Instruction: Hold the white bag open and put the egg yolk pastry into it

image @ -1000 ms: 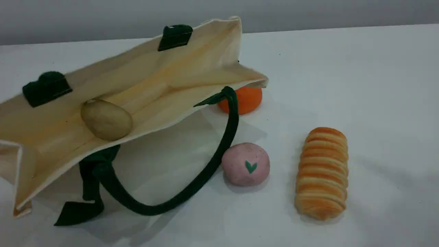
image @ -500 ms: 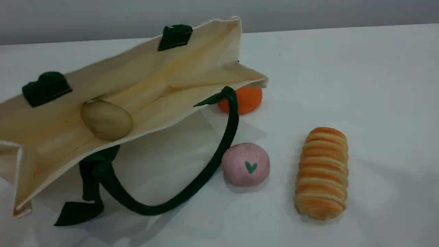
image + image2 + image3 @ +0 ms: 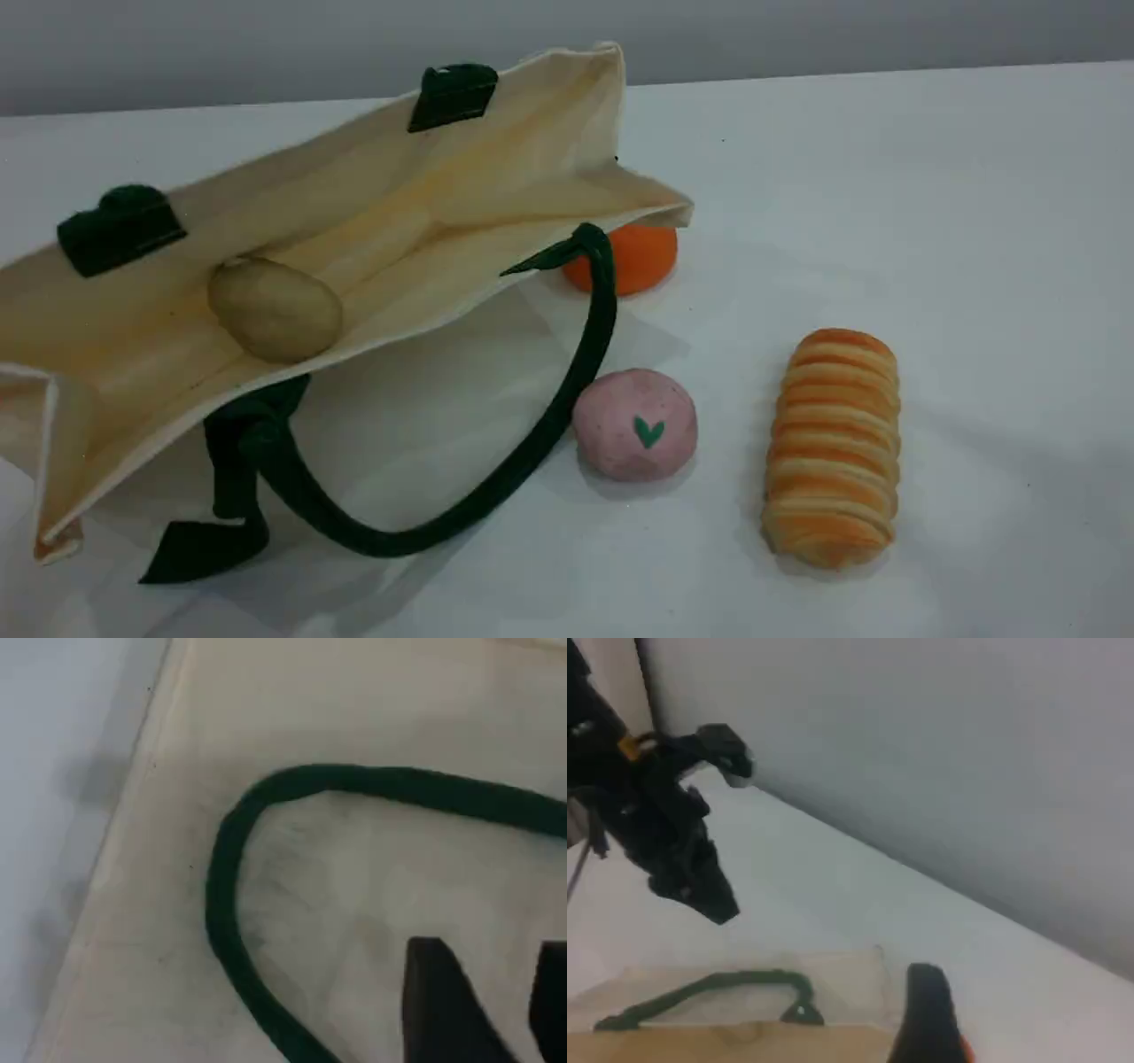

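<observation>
White bag [image 3: 354,709] — beneath left pincer [image 3: 489,950]

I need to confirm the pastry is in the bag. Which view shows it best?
The scene view: the pastry lies in full sight inside the open bag. Both wrist views show bag cloth and the green handle, no pastry.

white bag [image 3: 425,204] – lying open, egg yolk pastry [image 3: 275,308] inside
</observation>
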Tool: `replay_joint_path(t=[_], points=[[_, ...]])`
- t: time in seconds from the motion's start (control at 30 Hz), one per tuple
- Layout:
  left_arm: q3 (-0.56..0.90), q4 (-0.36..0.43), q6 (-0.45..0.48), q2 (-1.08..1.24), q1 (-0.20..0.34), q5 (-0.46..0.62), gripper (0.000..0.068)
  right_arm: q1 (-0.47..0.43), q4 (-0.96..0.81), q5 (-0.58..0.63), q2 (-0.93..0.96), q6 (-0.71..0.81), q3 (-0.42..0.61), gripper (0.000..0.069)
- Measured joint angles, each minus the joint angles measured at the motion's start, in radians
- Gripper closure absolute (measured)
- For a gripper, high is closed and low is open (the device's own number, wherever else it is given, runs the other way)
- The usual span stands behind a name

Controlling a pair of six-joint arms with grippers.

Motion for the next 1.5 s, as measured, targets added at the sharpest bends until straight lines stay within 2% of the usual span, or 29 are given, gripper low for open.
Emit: replay_joint_path(t=[0.1,0.27,0.37,0.57,0.83,1.07,1.23,1.33,1.5], points=[[0.000,0.000,0.000,0.036,0.000,-0.010,0.0372,0.000,0.000,0.007,0.000,0.000,0.000,0.0220],[0.000,-0.002,0.018,0.109,-0.021,-0.014,0.0364,0.000,0.000,0.007,0.000,0.000,0.000,0.0220],[0.000,-0.030,0.027,0.157,-0.060,-0.055,0.0364,0.000,0.000,0.008,0.000,0.000,0.000,0.0220],[0.000,-0.032,0.043,0.231,-0.146,-0.114,0.0364,0.000,0.000,0.021,0.000,0.000,0.000,0.0220],[0.000,-0.054,0.043,0.245,-0.207,-0.136,0.0364,0.000,0.000,0.026,0.000,0.000,0.000,0.0220],[0.000,-0.074,0.044,0.244,-0.283,-0.164,0.0364,0.000,0.000,0.026,0.000,0.000,0.000,0.0220],[0.000,-0.086,0.044,0.244,-0.291,-0.174,0.0364,0.000,0.000,0.026,0.000,0.000,0.000,0.0220],[0.000,-0.123,0.045,0.244,-0.293,-0.185,0.0363,0.000,0.000,0.028,0.000,0.000,0.000,0.0220],[0.000,-0.127,0.044,0.245,-0.339,-0.206,0.0363,0.000,0.000,0.031,0.000,0.000,0.000,0.0220]])
